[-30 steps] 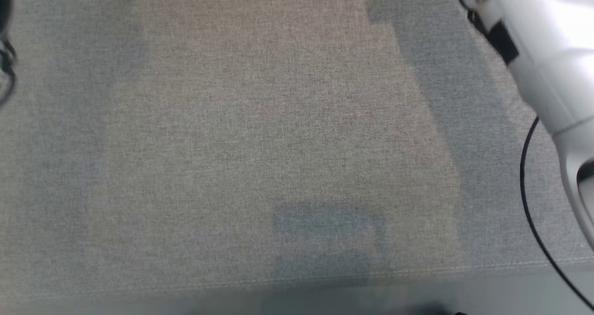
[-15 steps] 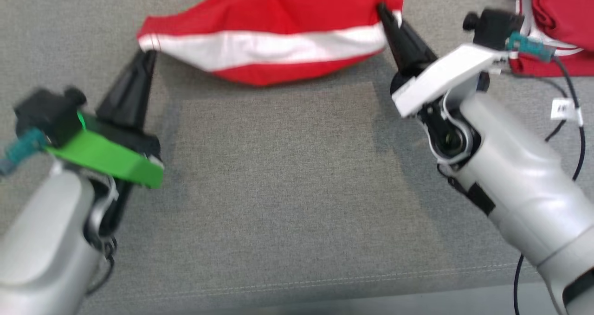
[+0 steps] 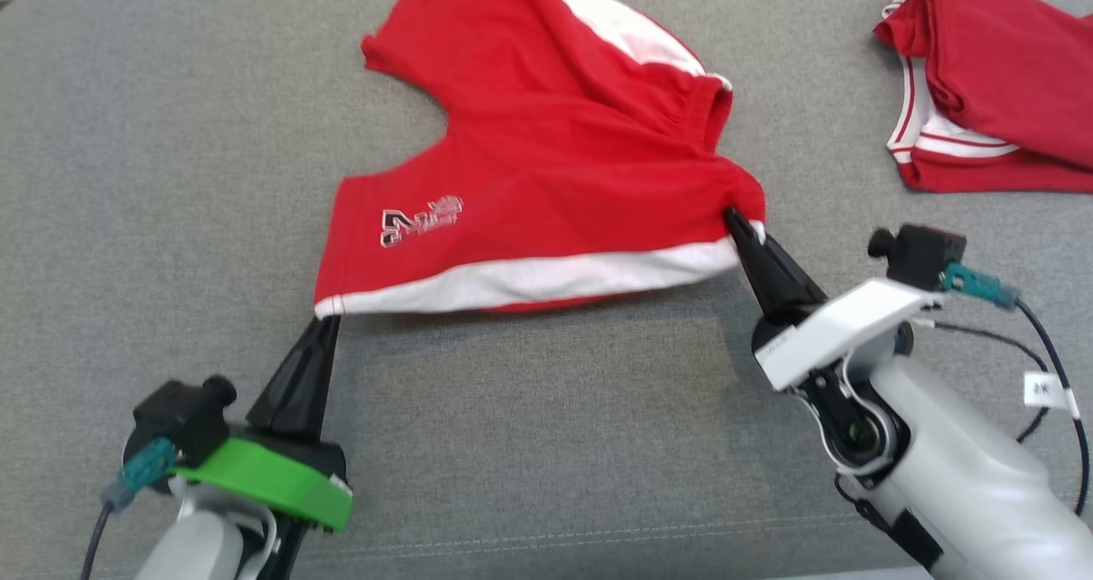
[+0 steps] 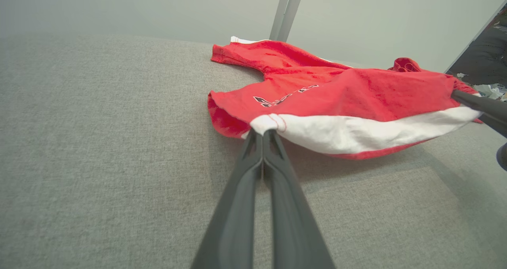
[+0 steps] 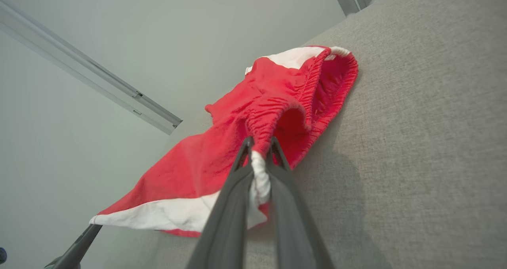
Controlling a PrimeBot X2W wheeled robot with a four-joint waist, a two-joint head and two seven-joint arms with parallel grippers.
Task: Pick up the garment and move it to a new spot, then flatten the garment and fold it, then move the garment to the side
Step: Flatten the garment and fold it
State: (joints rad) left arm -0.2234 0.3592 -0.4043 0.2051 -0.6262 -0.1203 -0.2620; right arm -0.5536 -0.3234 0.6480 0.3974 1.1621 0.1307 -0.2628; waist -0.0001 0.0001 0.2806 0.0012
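1. The red shorts (image 3: pixel 546 178): the far leg runs off the top edge of the head view. The layer lying against the surface is covered by the upper layer.
2. The printed logo (image 3: pixel 421 219) on the shorts is blurred and its characters are not legible.
3. The second red garment (image 3: pixel 990 93) is cut off by the right edge of the head view, so its type cannot be told.
4. The left gripper (image 3: pixel 328 319): the arm below its green mount (image 3: pixel 273 482) leaves the bottom edge.
5. The right gripper (image 3: pixel 733 213): its fingertips pinch the waistband fabric.
6. The cable tag (image 3: pixel 1043 389): its marking is too small to read.
7. The dark object (image 4: pixel 481 59) at the right edge of the left wrist view is cut off and cannot be identified.
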